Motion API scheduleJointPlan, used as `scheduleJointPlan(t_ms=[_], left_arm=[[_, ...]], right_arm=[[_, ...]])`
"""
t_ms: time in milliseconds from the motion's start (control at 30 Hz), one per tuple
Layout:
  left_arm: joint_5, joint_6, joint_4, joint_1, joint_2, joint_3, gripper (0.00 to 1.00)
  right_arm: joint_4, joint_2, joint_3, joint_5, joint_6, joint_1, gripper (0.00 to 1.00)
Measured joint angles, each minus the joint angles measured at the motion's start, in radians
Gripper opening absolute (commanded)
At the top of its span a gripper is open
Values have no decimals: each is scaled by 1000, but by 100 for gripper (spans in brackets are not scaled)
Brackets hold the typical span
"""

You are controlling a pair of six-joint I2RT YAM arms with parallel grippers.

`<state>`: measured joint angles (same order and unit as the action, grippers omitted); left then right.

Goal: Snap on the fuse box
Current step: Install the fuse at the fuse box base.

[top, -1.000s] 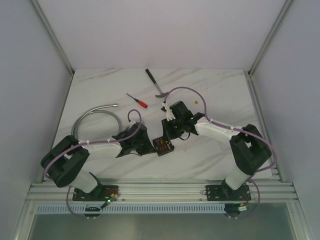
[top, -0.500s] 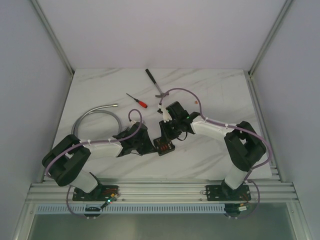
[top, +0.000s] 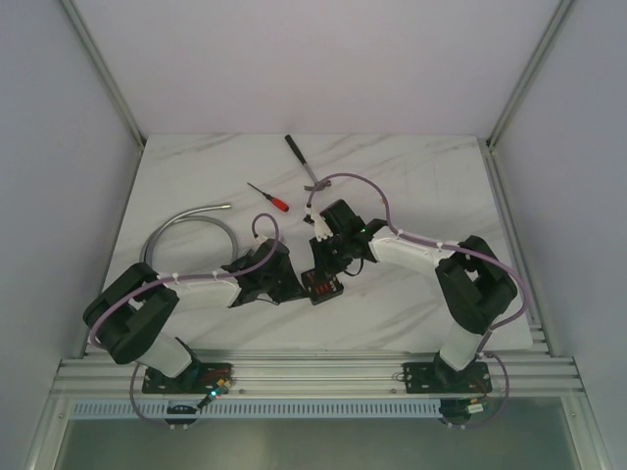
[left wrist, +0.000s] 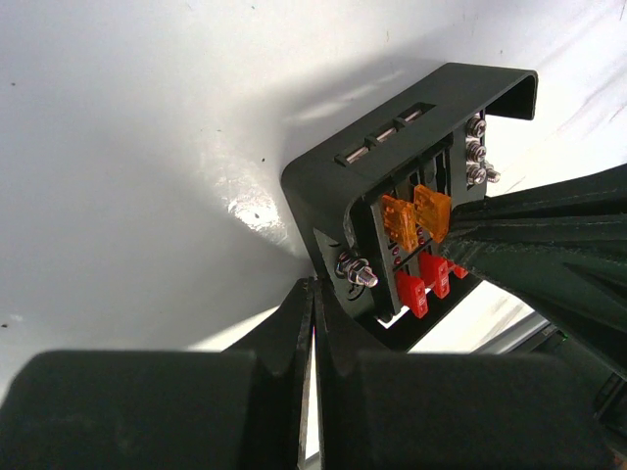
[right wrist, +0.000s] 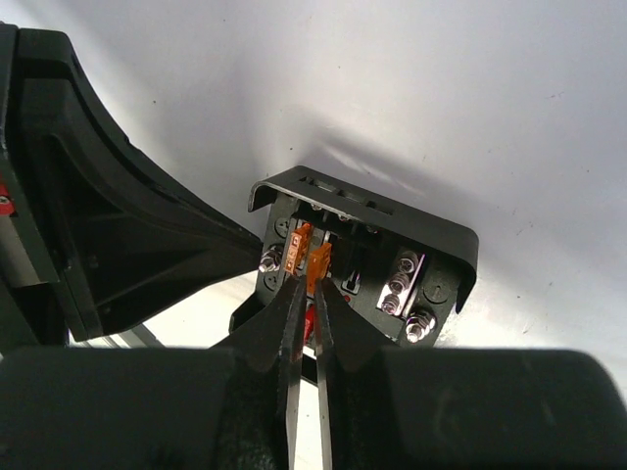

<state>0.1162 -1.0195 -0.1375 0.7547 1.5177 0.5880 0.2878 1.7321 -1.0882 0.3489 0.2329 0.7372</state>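
Observation:
The fuse box (top: 322,287) is a small black box with orange and red fuses on its face, lying near the front middle of the table. It also shows in the left wrist view (left wrist: 364,181) and the right wrist view (right wrist: 436,245). My left gripper (top: 297,288) is shut, with its tips (left wrist: 315,286) against the box's lower corner and nothing seen between them. My right gripper (top: 326,270) comes down on the box from the far side, with its tips (right wrist: 315,279) shut on an orange fuse (right wrist: 319,257) standing in the box.
A red-handled screwdriver (top: 270,199) and a hammer (top: 306,164) lie behind the arms. A grey coiled hose (top: 186,227) lies at the left. Metal frame rails run along the table's sides and front edge.
My right arm has shifted a little to the left and closer over the fuse box. The left arm and the box have stayed put.

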Motion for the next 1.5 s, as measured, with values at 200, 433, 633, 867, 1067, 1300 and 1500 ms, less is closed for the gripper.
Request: scheduleJointPlan(t_ms=[200,433,633,867,1067,1300,1500], left_arm=[[1,0,-4,0,2,0,9],[2,0,-4,0,2,0,9],[3,0,-4,0,2,0,9],[3,-2,-5,0,4,0,8],[7,0,-8,0,6,0,8],[7,0,-10,0,6,0,8],[7,0,-10,0,6,0,8]], right_arm=[[22,0,-14,-49,-7,19,11],[60,8,-40,-113,-21,46,12],[93,23,-69,-145,-26,57,11],[141,36,-76,-190,-52,57,11],[153,45,-92,-215,-66,66,12],[156,34,-93,-238,-74,74,26],[114,-22,-92,-225,-66,74,32]])
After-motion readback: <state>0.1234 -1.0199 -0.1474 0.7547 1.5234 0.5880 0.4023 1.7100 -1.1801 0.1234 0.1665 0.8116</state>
